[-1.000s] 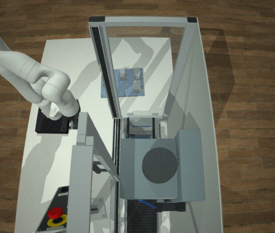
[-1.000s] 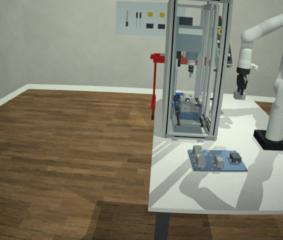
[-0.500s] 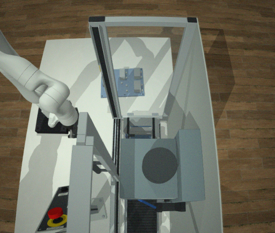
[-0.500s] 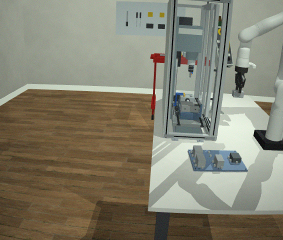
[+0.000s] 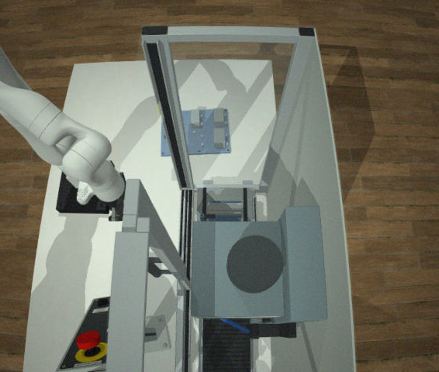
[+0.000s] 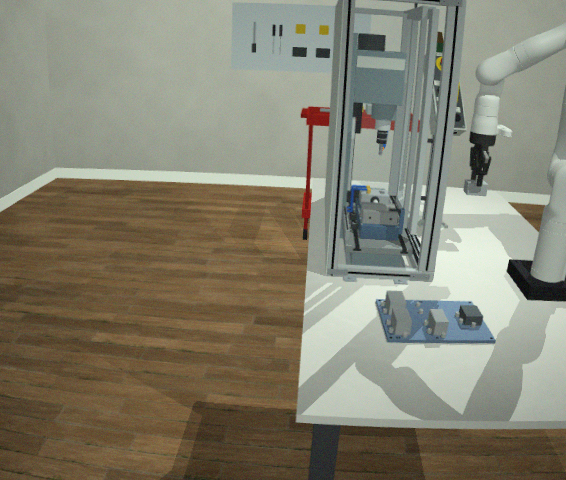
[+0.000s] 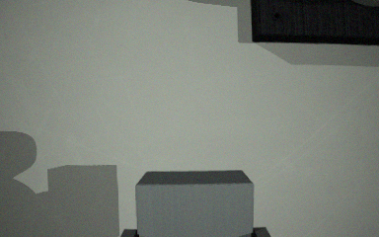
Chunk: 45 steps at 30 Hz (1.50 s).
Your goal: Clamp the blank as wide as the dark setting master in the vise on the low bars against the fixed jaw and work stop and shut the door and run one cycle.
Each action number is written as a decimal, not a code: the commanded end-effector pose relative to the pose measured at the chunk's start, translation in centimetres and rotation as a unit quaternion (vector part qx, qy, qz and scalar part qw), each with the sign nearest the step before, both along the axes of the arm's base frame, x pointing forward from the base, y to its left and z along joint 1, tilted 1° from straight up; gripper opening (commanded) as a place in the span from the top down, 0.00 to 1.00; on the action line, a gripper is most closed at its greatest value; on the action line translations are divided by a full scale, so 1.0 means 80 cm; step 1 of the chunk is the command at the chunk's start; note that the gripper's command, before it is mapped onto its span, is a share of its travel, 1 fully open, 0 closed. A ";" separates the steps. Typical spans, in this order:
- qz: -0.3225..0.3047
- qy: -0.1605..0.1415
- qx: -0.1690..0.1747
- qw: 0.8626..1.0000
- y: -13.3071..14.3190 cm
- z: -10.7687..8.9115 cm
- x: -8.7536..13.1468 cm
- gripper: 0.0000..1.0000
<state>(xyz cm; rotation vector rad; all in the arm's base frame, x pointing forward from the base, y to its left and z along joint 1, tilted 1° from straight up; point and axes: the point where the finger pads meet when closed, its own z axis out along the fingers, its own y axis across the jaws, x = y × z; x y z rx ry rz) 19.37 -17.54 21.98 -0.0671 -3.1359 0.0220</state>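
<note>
My gripper (image 6: 477, 180) (image 7: 195, 233) is shut on a plain light grey blank (image 6: 475, 189) (image 7: 194, 209), held level and well above the table, beside the guard. In the top view the blank is mostly hidden. The dark setting master (image 6: 470, 314) stands on the blue plate (image 6: 459, 333) (image 5: 191, 146). Several other grey blanks stand there, one of them a small block (image 6: 437, 321) (image 5: 197, 118). The vise (image 6: 376, 215) (image 5: 223, 206) shows no blank between its jaws; the low bars and work stop are unclear. The guard's door appears slid open; its dark handle (image 5: 156, 269) shows. VISE AIR and CYCLE START are unclear.
The guard's tall front post (image 5: 167, 115) stands between the arm and the vise. The spindle head (image 5: 251, 264) covers part of the vise from above. A red stop button (image 5: 88, 339) sits on the control panel. The arm's black base (image 6: 547, 289) is near the plate.
</note>
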 end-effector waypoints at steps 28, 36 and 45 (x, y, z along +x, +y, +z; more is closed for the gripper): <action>0.000 -0.001 0.000 1.000 -0.003 0.000 0.073 0.90; 0.000 -0.001 0.000 1.000 -0.004 0.000 0.088 0.90; 0.000 -0.001 0.000 1.000 -0.005 -0.004 0.112 0.90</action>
